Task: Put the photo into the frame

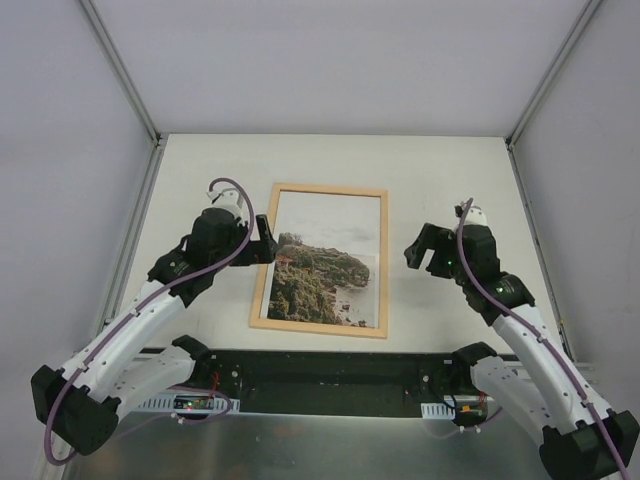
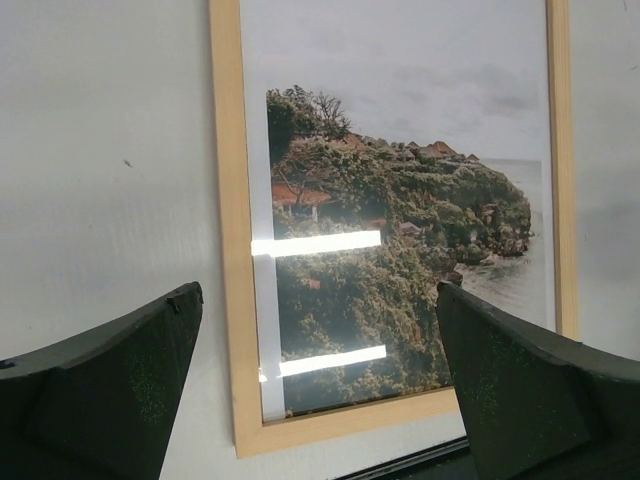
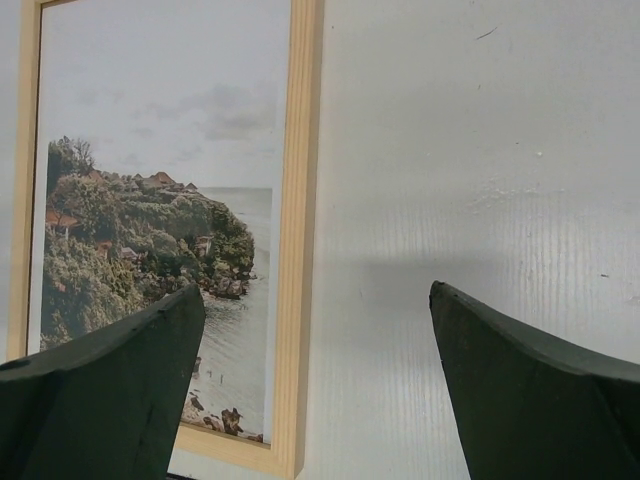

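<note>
The light wood frame (image 1: 266,262) lies flat on the white table, in the middle. The photo (image 1: 325,270) of the green-brown cliff lies inside it, picture side up, under a reflecting pane. It also shows in the left wrist view (image 2: 400,260) and the right wrist view (image 3: 150,230). My left gripper (image 1: 268,240) hovers at the frame's left strip (image 2: 228,250), open and empty. My right gripper (image 1: 420,255) hovers over bare table to the right of the frame's right strip (image 3: 298,230), open and empty.
The white table (image 1: 450,180) is bounded by grey walls with metal rails on both sides. A black mounting bar (image 1: 320,380) with both arm bases runs along the near edge, just below the frame's bottom strip.
</note>
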Controlling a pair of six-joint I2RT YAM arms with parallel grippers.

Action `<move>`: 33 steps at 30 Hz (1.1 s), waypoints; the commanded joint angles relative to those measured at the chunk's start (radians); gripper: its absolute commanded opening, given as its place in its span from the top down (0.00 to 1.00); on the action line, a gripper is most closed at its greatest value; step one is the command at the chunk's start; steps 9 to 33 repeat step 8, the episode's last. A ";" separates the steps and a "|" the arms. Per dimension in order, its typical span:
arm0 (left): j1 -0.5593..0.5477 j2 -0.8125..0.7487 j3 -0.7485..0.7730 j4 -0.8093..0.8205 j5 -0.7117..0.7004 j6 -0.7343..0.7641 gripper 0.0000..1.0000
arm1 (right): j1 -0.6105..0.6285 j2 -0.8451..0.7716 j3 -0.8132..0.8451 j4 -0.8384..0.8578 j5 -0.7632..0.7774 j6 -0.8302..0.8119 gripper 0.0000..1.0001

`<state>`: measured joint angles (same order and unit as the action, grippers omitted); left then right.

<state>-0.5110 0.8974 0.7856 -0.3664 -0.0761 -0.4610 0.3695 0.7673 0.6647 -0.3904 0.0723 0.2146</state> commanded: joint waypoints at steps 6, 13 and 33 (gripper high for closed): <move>-0.001 -0.018 0.079 -0.083 -0.028 0.041 0.01 | 0.005 0.075 0.101 -0.076 -0.008 -0.006 0.04; -0.001 -0.014 0.086 -0.086 -0.048 0.033 0.01 | 0.005 0.084 0.107 -0.077 -0.003 -0.009 0.04; -0.001 -0.014 0.086 -0.086 -0.048 0.033 0.01 | 0.005 0.084 0.107 -0.077 -0.003 -0.009 0.04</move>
